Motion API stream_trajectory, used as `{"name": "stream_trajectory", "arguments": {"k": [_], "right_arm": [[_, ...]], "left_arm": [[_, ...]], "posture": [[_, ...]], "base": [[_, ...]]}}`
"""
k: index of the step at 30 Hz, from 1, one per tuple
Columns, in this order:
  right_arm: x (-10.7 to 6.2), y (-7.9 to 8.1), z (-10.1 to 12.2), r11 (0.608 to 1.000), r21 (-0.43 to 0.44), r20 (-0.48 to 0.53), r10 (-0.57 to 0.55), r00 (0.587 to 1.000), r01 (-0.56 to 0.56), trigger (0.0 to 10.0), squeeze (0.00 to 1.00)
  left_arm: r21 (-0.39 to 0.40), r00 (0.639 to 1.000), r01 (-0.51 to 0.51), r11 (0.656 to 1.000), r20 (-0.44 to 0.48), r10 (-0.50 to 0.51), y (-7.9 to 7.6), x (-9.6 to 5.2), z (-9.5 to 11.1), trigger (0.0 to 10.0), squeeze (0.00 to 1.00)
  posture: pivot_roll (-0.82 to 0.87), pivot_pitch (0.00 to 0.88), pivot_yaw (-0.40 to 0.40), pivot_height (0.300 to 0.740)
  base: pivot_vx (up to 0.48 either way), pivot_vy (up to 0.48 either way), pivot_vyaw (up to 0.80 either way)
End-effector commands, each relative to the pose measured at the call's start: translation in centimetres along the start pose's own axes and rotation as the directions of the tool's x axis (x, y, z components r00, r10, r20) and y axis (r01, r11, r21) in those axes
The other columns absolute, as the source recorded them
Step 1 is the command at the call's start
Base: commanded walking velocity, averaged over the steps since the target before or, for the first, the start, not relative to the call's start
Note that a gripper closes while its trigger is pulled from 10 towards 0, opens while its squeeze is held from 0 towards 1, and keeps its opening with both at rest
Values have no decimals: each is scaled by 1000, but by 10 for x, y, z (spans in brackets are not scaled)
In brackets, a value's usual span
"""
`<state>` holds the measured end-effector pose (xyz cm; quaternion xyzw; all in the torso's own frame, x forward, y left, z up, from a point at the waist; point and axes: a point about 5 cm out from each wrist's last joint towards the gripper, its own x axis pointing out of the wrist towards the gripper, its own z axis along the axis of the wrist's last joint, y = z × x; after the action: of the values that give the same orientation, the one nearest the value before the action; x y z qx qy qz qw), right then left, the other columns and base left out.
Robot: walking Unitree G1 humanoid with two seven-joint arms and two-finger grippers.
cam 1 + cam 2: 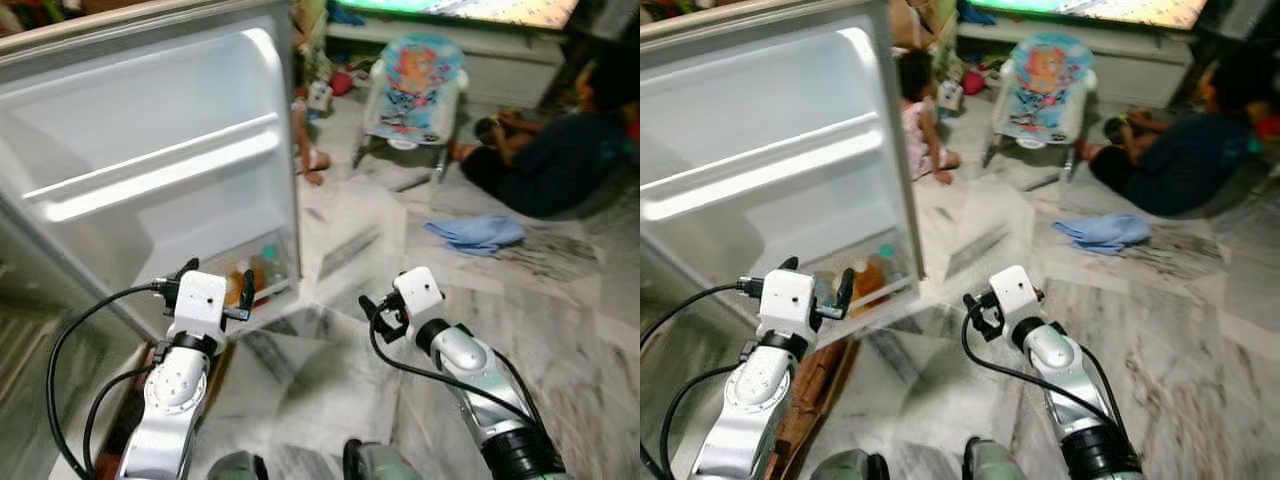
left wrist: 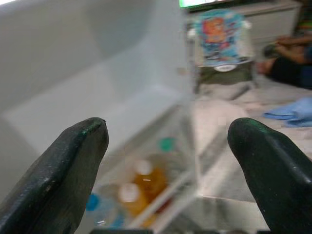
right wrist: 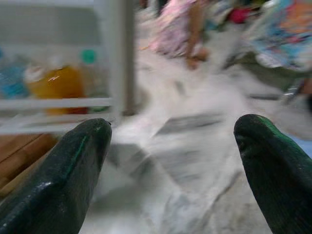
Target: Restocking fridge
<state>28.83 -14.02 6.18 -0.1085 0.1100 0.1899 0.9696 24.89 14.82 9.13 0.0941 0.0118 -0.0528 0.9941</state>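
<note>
You are standing right by the open fridge door [image 1: 150, 170], and that is where trouble could come from. Your left gripper [image 1: 212, 290] is hanging just in front of the bottom door shelf [image 1: 262, 290], where the orange bottles [image 2: 139, 183] and a blue-capped bottle [image 2: 100, 212] are sitting. If you are pushing forward too fast, the black fingers [image 2: 58, 170] could be knocking those bottles over or bumping the door so it swings. The jaws on this side are spread wide with nothing between them, and the arm is reaching up and forward toward the door.

Moving right, your right gripper [image 1: 385, 312] is hovering over the marble floor [image 1: 330, 380], pointing toward the door's edge. Its jaws are spread wide too, holding nothing. I am seeing nothing to restock near either gripper.

Farther right, a child [image 1: 918, 120] is sitting just behind the door, near a baby bouncer [image 1: 415, 85], and a person [image 1: 560, 150] is sitting on the floor beside a blue cloth [image 1: 475, 232]. Swinging the door or stepping that way could be hitting them.
</note>
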Motion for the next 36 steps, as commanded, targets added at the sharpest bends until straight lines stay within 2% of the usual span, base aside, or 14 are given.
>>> {"name": "stream_trajectory", "arguments": {"k": [1,5,8,11,12,14,18,21,25,36], "right_arm": [[1,-4,12,1000,0,65,-29,997,29,10000,0],[-1,-15,38,990,54,219,-138,966,129,10000,0],[-4,-22,46,980,75,266,-197,944,183,10000,0],[-9,-30,51,961,89,296,-278,914,263,10000,0],[-9,-30,51,961,89,296,-278,914,263,10000,0],[-13,-35,50,949,87,301,-314,901,302,10000,0],[-17,-40,48,937,105,292,-348,891,332,10000,0],[-18,-42,44,926,132,271,-378,886,355,10000,0],[-15,-38,45,929,133,271,-369,889,345,10000,0],[-11,-34,41,934,128,257,-355,899,333,10000,0]], "left_arm": [[-2,1000,24,1000,-8,-24,-3,-1,0,10000,0],[-9,999,32,999,4,-32,-4,0,4,10000,0],[-20,1000,1,1000,15,0,0,0,6,10000,0],[-48,996,-78,996,30,79,10,-1,7,10000,0],[-48,996,-78,996,30,79,10,-1,7,10000,0],[-65,988,-152,986,31,154,20,-2,5,10000,0],[-67,987,-160,985,24,162,22,-2,3,10000,0],[-74,990,-128,989,40,132,18,2,6,10000,0],[-85,992,-106,991,53,111,13,6,9,10000,0],[-108,997,-71,992,26,75,1,3,0,10000,0]], "posture": [[-11,150,-4,740],[-18,146,4,740],[-25,148,14,740],[-29,141,18,740],[-29,141,18,740],[-45,129,27,740],[-49,123,29,740],[-53,120,29,740],[-54,116,28,740],[-57,104,19,740]], "base": [[0,0,-800],[127,0,-800],[257,0,-800],[256,0,-800],[255,0,-800],[262,0,-800],[272,0,-800],[341,0,-800],[401,0,-800],[423,0,-800]]}}
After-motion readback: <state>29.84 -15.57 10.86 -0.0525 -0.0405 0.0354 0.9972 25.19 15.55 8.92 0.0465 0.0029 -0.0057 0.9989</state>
